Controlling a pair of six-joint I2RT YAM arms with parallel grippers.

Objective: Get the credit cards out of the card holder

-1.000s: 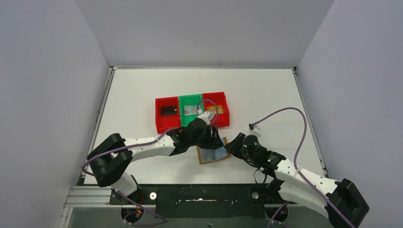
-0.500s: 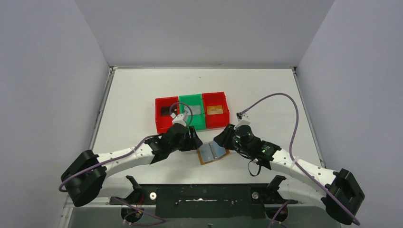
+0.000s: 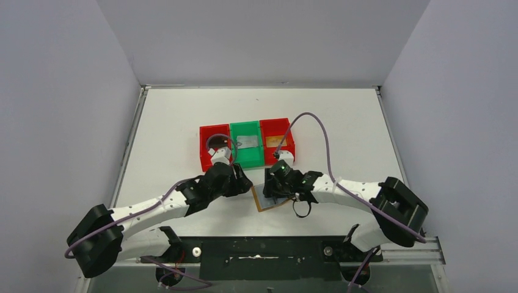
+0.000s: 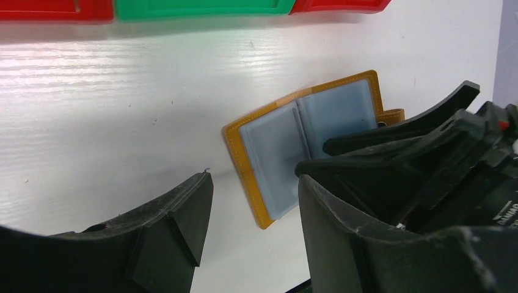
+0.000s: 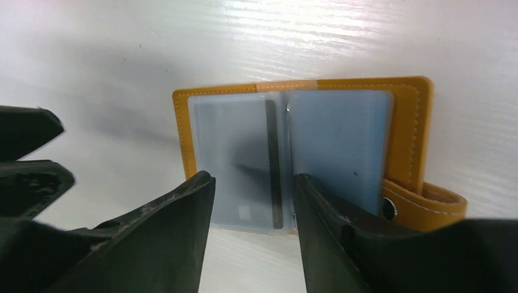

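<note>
The card holder (image 5: 403, 128), tan with pale blue sleeves, lies open on the table; it also shows in the left wrist view (image 4: 305, 140) and the top view (image 3: 261, 204). Through its left sleeve a grey card (image 5: 235, 159) with a dark stripe shows. A silver-grey card (image 3: 245, 142) lies in the green bin, an orange-brown card (image 3: 276, 141) in the right red bin. My right gripper (image 5: 253, 201) is open just above the holder's near edge (image 3: 273, 188). My left gripper (image 4: 253, 213) is open and empty, just left of the holder (image 3: 242, 182).
Three joined bins stand behind the holder: left red bin (image 3: 206, 160), green bin (image 3: 246, 160), right red bin (image 3: 290, 143). My left wrist hides part of the left red bin. The right gripper's fingers (image 4: 415, 140) sit close to my left gripper. The snap tab (image 5: 427, 204) points right.
My left gripper has drawn back from over the holder and bins to the left. My right gripper has moved left onto the holder.
</note>
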